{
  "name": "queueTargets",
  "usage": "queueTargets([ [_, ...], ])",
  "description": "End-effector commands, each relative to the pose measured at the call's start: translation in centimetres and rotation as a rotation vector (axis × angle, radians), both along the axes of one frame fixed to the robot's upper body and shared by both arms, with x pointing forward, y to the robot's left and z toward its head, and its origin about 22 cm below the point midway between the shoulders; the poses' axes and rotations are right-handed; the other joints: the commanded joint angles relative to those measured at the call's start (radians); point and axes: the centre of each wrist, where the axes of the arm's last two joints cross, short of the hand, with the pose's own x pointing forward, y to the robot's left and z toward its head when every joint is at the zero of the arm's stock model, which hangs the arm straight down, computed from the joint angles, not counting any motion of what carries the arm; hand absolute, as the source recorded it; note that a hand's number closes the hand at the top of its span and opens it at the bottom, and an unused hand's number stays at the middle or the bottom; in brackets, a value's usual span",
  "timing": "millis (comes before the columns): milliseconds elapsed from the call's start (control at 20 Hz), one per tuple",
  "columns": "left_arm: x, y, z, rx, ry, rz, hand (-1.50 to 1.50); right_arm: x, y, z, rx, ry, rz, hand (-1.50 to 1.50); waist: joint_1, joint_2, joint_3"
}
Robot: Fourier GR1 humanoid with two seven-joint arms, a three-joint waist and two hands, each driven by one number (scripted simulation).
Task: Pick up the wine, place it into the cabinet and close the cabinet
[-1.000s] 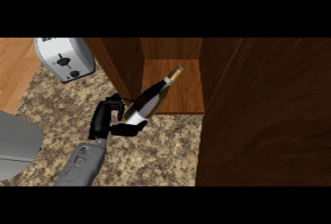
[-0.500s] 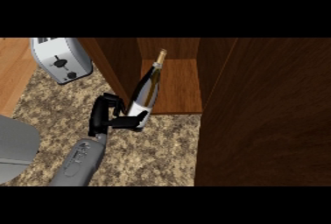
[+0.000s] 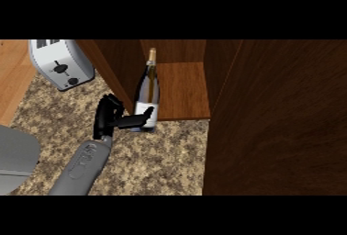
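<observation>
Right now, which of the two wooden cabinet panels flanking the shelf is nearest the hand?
The left panel: the left hand holding the dark wine bottle sits beside its front edge; the right panel stands across the shelf.

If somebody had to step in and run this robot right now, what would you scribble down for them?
Left robot hand: curled round the lower part of the wine bottle, holding it at the cabinet's front edge.
Right robot hand: out of sight.
Bottle: roughly upright, neck pointing into the cabinet, base at the lip of the wooden shelf.
Cabinet door: open, at the right.
Toaster: on the counter, left of the cabinet.
Done: bottle picked up and brought to the cabinet.
Left: set it fully on the shelf, let go, shut the door.
</observation>
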Motion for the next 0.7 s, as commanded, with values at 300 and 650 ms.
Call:
queueTargets([
  [300,3.1,-7.9,2.4,0.069,0.008,-0.133,1.50,-0.2,0.1,0.5,0.077,-0.030,0.059,-1.50,-0.056,0.023,-0.009],
  [650,3.0,-6.5,1.0,0.077,0.035,-0.027,1.50,-0.4,-0.2,1.0,0.054,-0.030,0.079,-1.50,-0.068,0.031,-0.011],
])
